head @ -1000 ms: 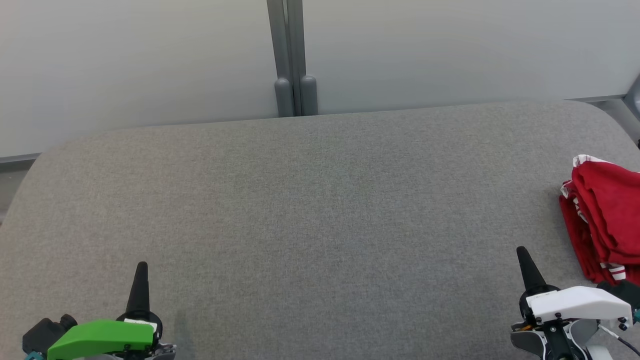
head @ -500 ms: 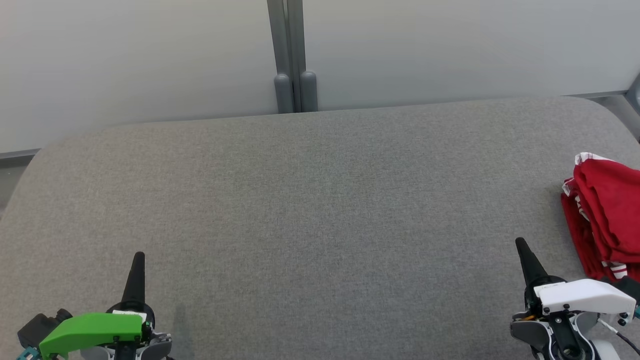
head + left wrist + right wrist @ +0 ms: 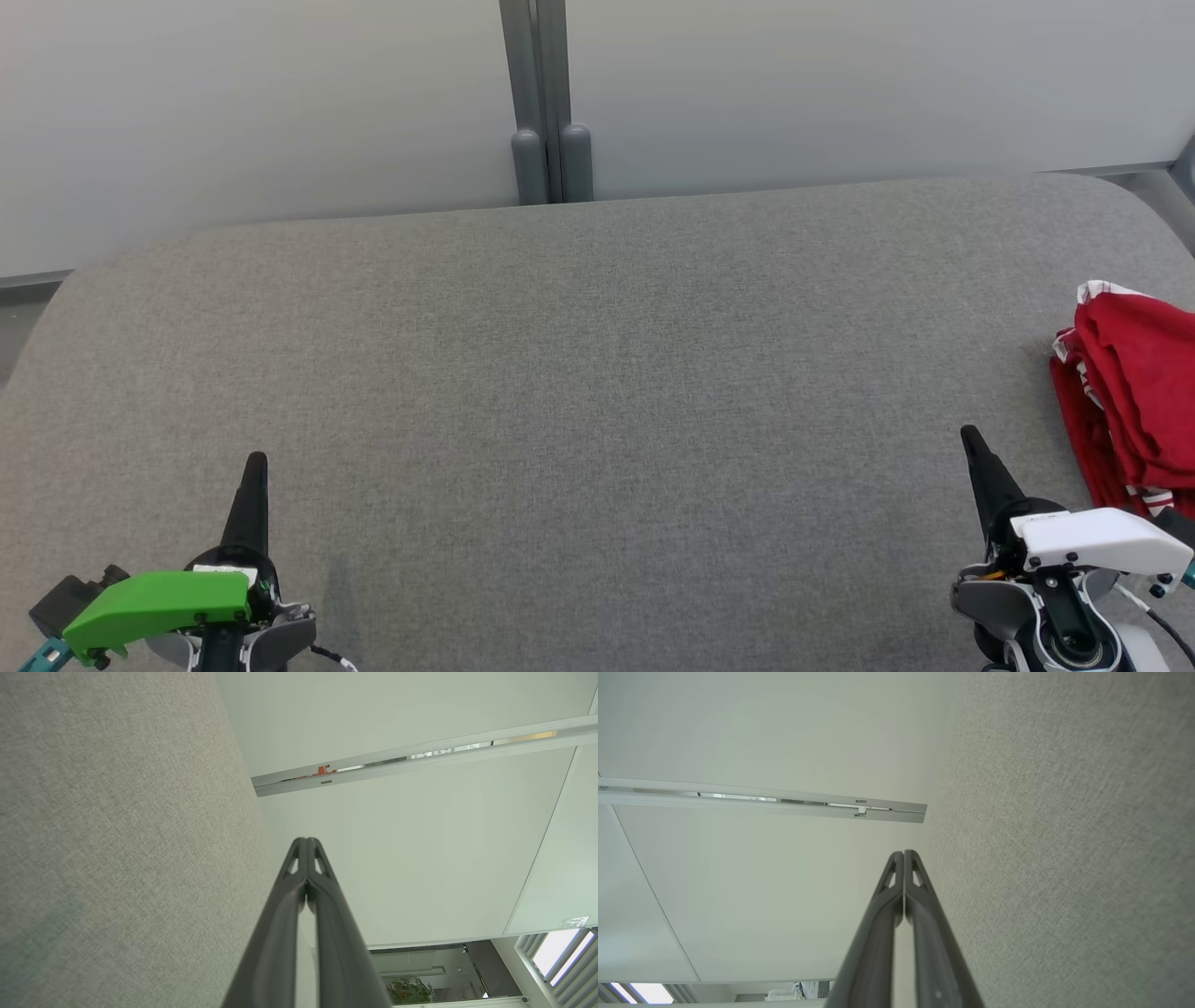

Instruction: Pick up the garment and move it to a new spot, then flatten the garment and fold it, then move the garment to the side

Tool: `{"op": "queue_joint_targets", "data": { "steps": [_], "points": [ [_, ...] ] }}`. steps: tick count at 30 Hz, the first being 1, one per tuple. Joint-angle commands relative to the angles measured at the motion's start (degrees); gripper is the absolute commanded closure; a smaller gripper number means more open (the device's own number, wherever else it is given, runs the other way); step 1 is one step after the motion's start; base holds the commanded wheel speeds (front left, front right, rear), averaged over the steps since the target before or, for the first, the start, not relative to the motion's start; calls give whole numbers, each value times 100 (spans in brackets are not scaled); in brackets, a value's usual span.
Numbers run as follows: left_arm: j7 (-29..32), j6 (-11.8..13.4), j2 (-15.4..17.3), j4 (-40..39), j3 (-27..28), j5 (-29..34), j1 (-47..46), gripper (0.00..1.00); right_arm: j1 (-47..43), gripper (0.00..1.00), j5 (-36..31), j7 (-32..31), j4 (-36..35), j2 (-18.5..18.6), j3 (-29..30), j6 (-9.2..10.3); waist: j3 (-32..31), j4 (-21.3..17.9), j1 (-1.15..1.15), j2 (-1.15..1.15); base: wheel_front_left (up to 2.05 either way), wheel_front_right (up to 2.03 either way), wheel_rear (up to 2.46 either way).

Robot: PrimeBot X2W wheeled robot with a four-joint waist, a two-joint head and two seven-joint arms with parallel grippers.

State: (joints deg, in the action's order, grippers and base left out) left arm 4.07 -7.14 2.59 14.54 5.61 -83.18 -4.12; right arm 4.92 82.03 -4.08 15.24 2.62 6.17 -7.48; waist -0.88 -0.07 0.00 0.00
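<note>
The garment is red with white striped trim and lies folded in a stack at the right edge of the grey fabric surface. My right gripper stands at the lower right, just left of the garment and apart from it, fingers pressed together with nothing between them. My left gripper is at the lower left, far from the garment, also shut and empty. In the left wrist view the left gripper has its tips touching. The right gripper looks the same in the right wrist view.
A pale wall panel with a grey vertical post rises behind the surface's far edge. The grey surface has rounded corners, and its wide middle stretch lies between my two grippers.
The head view has shifted slightly, so the surface's far edge sits higher in the picture. Both grippers stay shut and appear a little higher in the frame. The garment lies as before.
</note>
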Motion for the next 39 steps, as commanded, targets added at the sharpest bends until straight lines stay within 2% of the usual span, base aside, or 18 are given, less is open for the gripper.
{"op": "queue_joint_targets", "data": {
  "steps": [1, 23, 39],
  "points": [
    [42, -39, 43, -45, 36, -148, -112, 100, 63, 100, 149, -45, -54, 33, 14, -3, 7, 1, 0, 0, 0, 0, 0],
    [264, -52, 48, -58, 105, -954, -271, 100, 149, 100, 1072, -266, -142, 38, 44, -2, 104, 7, 0, 0, 0, 0, 0],
    [264, -52, 48, -54, 102, -928, -255, 100, 148, 100, 1056, -265, -141, 38, 42, -2, 105, 7, 0, 0, 0, 0, 0]
  ]
}}
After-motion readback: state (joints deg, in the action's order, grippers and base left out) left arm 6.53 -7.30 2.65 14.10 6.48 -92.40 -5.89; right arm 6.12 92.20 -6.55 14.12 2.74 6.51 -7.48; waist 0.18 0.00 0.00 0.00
